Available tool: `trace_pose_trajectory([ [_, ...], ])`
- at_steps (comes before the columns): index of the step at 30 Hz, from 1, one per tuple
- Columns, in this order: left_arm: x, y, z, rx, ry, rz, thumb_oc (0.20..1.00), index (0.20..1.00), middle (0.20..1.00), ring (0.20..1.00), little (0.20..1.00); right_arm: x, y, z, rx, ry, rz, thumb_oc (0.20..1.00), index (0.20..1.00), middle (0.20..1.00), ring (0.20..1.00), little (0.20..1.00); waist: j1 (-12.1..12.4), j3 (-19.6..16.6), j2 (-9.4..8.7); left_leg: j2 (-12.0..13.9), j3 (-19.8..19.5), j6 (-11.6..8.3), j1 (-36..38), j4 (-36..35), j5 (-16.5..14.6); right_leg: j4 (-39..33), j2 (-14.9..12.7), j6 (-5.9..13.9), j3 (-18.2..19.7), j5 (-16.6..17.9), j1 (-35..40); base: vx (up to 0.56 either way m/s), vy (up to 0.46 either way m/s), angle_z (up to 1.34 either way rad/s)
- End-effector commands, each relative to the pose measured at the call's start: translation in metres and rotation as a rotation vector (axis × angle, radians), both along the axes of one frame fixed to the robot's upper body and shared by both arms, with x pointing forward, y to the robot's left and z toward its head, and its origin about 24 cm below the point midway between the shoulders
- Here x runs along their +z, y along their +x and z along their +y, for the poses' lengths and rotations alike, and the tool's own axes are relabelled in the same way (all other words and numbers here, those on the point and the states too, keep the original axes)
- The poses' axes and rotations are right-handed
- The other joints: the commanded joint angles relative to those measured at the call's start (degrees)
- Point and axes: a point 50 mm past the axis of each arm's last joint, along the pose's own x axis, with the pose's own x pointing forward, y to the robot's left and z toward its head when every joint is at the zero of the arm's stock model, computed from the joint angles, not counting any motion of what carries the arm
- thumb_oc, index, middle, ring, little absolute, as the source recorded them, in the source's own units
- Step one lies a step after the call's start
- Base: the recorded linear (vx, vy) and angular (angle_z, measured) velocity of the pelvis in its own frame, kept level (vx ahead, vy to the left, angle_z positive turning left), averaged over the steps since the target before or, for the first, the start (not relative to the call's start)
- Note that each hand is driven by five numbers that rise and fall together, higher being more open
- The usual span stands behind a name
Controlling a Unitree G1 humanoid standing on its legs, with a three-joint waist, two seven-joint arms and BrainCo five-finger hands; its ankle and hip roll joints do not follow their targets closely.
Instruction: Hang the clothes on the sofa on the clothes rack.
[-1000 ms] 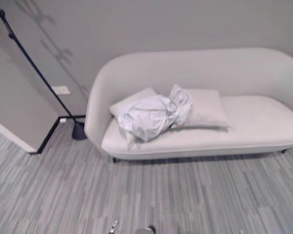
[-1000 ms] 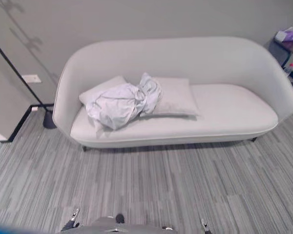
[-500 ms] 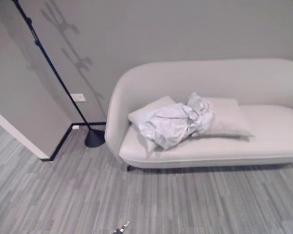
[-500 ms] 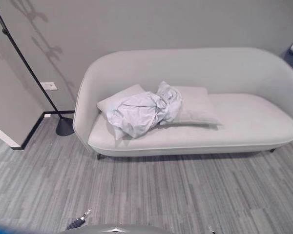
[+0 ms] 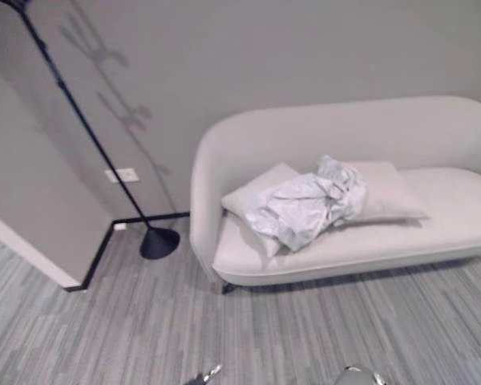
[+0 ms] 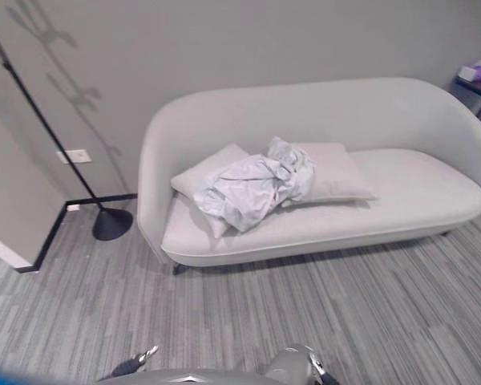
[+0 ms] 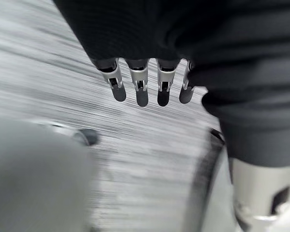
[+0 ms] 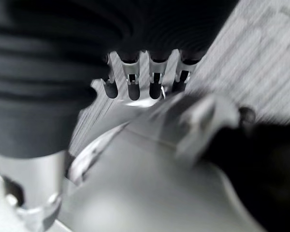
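A crumpled pale blue-white garment (image 5: pixel 305 207) lies on two cushions at the left end of a long white sofa (image 5: pixel 361 128). The black clothes rack shows as a slanted pole (image 5: pixel 80 128) with a round base (image 5: pixel 159 241) on the floor, left of the sofa. My left hand (image 7: pixel 140 87) hangs over the grey striped floor, its fingers relaxed and holding nothing. My right hand (image 8: pixel 145 79) also hangs with straight, empty fingers. Both hands are far from the garment.
A pale cushion (image 5: pixel 385 188) lies under the garment's right side, another (image 5: pixel 252 192) under its left. A wall corner (image 5: pixel 32 200) juts out at the left, beyond the rack. A small dark side table (image 6: pixel 477 76) stands past the sofa's right end.
The whole picture has shifted, so the camera has moved; more of the rack and its base shows now. The garment lies as before on the cushions.
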Motion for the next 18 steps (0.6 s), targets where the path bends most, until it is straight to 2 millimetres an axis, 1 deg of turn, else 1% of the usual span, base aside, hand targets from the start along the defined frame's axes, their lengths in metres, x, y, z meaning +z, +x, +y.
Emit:
trace_pose_trajectory([
  [1, 0.003, 0.024, -0.001, -0.015, 0.006, -0.061, 1.0, 1.0, 1.0, 1.0, 1.0, 0.003, 0.029, 0.004, -0.009, 0.001, -0.072, 1.0, 1.0, 1.0, 1.0, 1.0, 0.1, 1.28, -1.19, 4.85, -4.07, -3.53, 2.4, 0.71, -3.61, -7.03, 1.92, 1.55, 2.94, 8.41, 4.59, 0.22, -0.172, 0.1],
  [2, 0.003, 0.025, -0.001, -0.006, 0.005, -0.07, 1.0, 1.0, 1.0, 1.0, 1.0, 0.003, 0.03, 0.006, -0.001, 0.004, -0.073, 1.0, 1.0, 1.0, 1.0, 1.0, 0.4, 0.87, -1.53, 4.88, -4.28, -4.09, 2.65, 0.72, -4.17, -9.5, 2.38, 1.21, 2.73, 7.51, 5.95, 0.2, -0.154, 0.09],
  [3, 0.003, 0.023, -0.001, -0.005, 0.004, -0.069, 1.0, 1.0, 1.0, 1.0, 1.0, 0.003, 0.03, 0.007, 0.006, 0.003, -0.07, 1.0, 1.0, 1.0, 1.0, 1.0, 0.81, 0.29, -1.84, 4.87, -4.54, -4.3, 2.95, 0.67, -4.58, -10.16, 2.67, 0.86, 2.55, 7.19, 6.93, 0.31, -0.201, 0.09],
  [4, 0.003, 0.024, -0.002, 0.019, -0.001, -0.076, 1.0, 1.0, 1.0, 1.0, 1.0, 0.003, 0.031, 0.007, 0.024, -0.007, -0.057, 1.0, 1.0, 1.0, 1.0, 1.0, 1.14, -1.12, -1.73, 6.14, -5.21, -4.97, 3.57, 0.82, -4.55, -8.61, 3.83, 0.08, 2.33, 5.94, 7.35, 0.24, -0.139, 0.17],
  [5, 0.003, 0.023, -0.002, 0.019, -0.002, -0.076, 1.0, 1.0, 1.0, 1.0, 1.0, 0.003, 0.031, 0.007, 0.025, -0.007, -0.056, 1.0, 1.0, 1.0, 1.0, 1.0, 1.1, -1.18, -1.67, 6.25, -5.24, -5.05, 3.53, 0.83, -4.55, -8.45, 3.88, 0.02, 2.28, 5.76, 7.28, 0.32, -0.217, 0.29],
  [6, 0.003, 0.023, -0.002, 0.05, -0.005, -0.085, 1.0, 1.0, 1.0, 1.0, 1.0, 0.005, 0.041, 0.008, 0.083, -0.024, -0.071, 1.0, 1.0, 1.0, 1.0, 1.0, 1.61, -2.19, -1.29, 7.99, -5.92, -5.67, 4.04, 0.95, -4.34, -7.17, 4.93, -0.99, 1.9, 4.05, 7.48, 0.15, -0.125, 0.22],
  [7, 0.003, 0.023, -0.002, 0.051, -0.005, -0.085, 1.0, 1.0, 1.0, 1.0, 1.0, 0.005, 0.04, 0.008, 0.084, -0.025, -0.071, 1.0, 1.0, 1.0, 1.0, 1.0, 1.52, -2.22, -1.22, 8.11, -5.95, -5.74, 4.03, 0.95, -4.34, -7.12, 5.01, -1.04, 1.82, 3.94, 7.5, 0.29, -0.264, 0.26],
  [8, 0.003, 0.021, 0.0, 0.079, 0.004, -0.077, 1.0, 1.0, 1.0, 1.0, 1.0, 0.009, 0.059, 0.011, 0.17, -0.044, -0.115, 1.0, 1.0, 1.0, 1.0, 1.0, 2.19, -3.06, -0.75, 10.34, -6.48, -7.04, 3.68, 2.63, -3.1, -7.51, 7.0, -2.18, 1.23, 2.39, 8.47, 0.14, -0.157, 0.13],
  [10, 0.003, 0.021, 0.0, 0.08, 0.004, -0.077, 1.0, 1.0, 1.0, 1.0, 1.0, 0.009, 0.059, 0.011, 0.171, -0.044, -0.115, 1.0, 1.0, 1.0, 1.0, 1.0, 2.06, -3.09, -0.65, 10.57, -6.55, -7.19, 3.59, 2.73, -3.11, -7.66, 7.21, -2.29, 1.07, 2.35, 8.56, 0.11, -0.156, 0.07],
  [11, 0.004, 0.024, 0.001, 0.116, 0.006, -0.088, 1.0, 1.0, 1.0, 1.0, 1.0, 0.015, 0.078, 0.015, 0.253, -0.072, -0.173, 1.0, 1.0, 1.0, 1.0, 1.0, 2.76, -3.5, -0.31, 13.1, -7.03, -9.06, 1.45, 7.37, -0.72, -9.58, 9.59, -3.7, 0.44, 0.84, 10.14, 0.13, -0.243, 0.05],
  [12, 0.005, 0.029, 0.002, 0.135, 0.008, -0.108, 1.0, 1.0, 1.0, 1.0, 1.0, 0.019, 0.09, 0.017, 0.301, -0.091, -0.216, 1.0, 1.0, 1.0, 1.0, 1.0, 3.24, -3.55, -0.36, 14.17, -7.01, -10.04, 0.21, 10.54, 0.95, -10.76, 10.81, -4.59, 0.35, -0.13, 11.3, 0.15, -0.341, -0.1],
  [13, 0.006, 0.034, 0.001, 0.15, 0.004, -0.13, 1.0, 1.0, 1.0, 1.0, 1.0, 0.025, 0.103, 0.018, 0.341, -0.12, -0.267, 1.0, 1.0, 1.0, 1.0, 1.0, 3.49, -3.31, -0.46, 15.82, -7.51, -11.22, -1.99, 14.92, 2.43, -12.04, 12.21, -5.79, 0.1, -0.96, 12.53, 0.1, -0.303, -0.08],
  [14, 0.008, 0.043, -0.002, 0.157, -0.005, -0.164, 1.0, 1.0, 1.0, 1.0, 1.0, 0.033, 0.117, 0.02, 0.39, -0.153, -0.323, 1.0, 1.0, 1.0, 1.0, 1.0, 3.97, -2.85, -0.64, 17.62, -7.81, -12.18, -4.16, 20.17, 4.67, -13.26, 13.69, -7.28, 0.08, -2.07, 13.94, 0.07, -0.287, -0.23],
  [15, 0.009, 0.048, -0.004, 0.159, -0.013, -0.183, 1.0, 1.0, 1.0, 1.0, 1.0, 0.04, 0.128, 0.02, 0.424, -0.185, -0.363, 1.0, 1.0, 1.0, 1.0, 1.0, 4.32, -2.44, -1.0, 18.58, -8.02, -12.53, -5.56, 24.05, 6.08, -14.12, 14.58, -8.19, 0.05, -2.93, 15.12, 0.08, -0.278, -0.12],
  [16, 0.01, 0.052, -0.007, 0.174, -0.022, -0.201, 1.0, 1.0, 1.0, 1.0, 1.0, 0.049, 0.141, 0.021, 0.47, -0.221, -0.415, 1.0, 1.0, 1.0, 1.0, 1.0, 4.65, -1.87, -1.08, 19.87, -8.35, -12.98, -7.04, 28.07, 7.56, -15.62, 16.14, -9.38, 0.15, -4.22, 16.91, 0.11, -0.237, -0.16],
  [17, 0.013, 0.061, -0.014, 0.176, -0.044, -0.246, 1.0, 1.0, 1.0, 1.0, 1.0, 0.065, 0.16, 0.017, 0.514, -0.29, -0.494, 1.0, 1.0, 1.0, 1.0, 1.0, 5.13, -0.91, -1.41, 20.29, -8.37, -12.46, -9.14, 30.47, 8.13, -17.11, 17.06, -9.95, 0.67, -5.39, 18.95, 0.11, -0.17, -0.17],
  [18, 0.014, 0.063, -0.017, 0.17, -0.06, -0.26, 1.0, 1.0, 1.0, 1.0, 1.0, 0.075, 0.169, 0.015, 0.546, -0.326, -0.539, 1.0, 1.0, 1.0, 1.0, 1.0, 5.54, -0.51, -1.73, 19.41, -8.81, -11.9, -10.87, 30.35, 6.69, -17.56, 16.87, -9.95, 1.09, -5.59, 19.57, 0.08, -0.077, -0.13],
])
